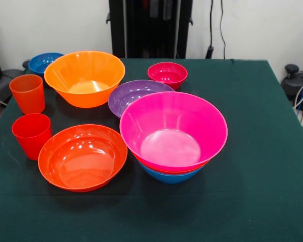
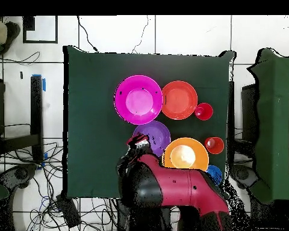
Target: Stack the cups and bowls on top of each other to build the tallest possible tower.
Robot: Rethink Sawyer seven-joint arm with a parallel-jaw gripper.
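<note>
The tower stands right of centre: the large pink bowl (image 1: 172, 132) on a wide red-orange bowl, with the medium blue bowl (image 1: 169, 176) as base. From overhead only the pink bowl (image 2: 138, 99) shows. Loose are a wide red-orange bowl (image 1: 82, 157), the yellow-orange bowl (image 1: 84, 78), the purple bowl (image 1: 134, 96), the small magenta bowl (image 1: 167, 74) and the small blue bowl (image 1: 44, 62). The ribbed orange cup (image 1: 28, 93) and the red cup (image 1: 32, 135) stand upright at the left. My gripper (image 2: 132, 155) shows at the top edge of the front view and, overhead, as the arm's dark end by the purple bowl.
The red and black arm (image 2: 177, 192) reaches in well over the table from the robot's side. The green table cloth (image 1: 262, 166) is bare right of the tower and in front of it. Cables and black stands lie on the floor around the table.
</note>
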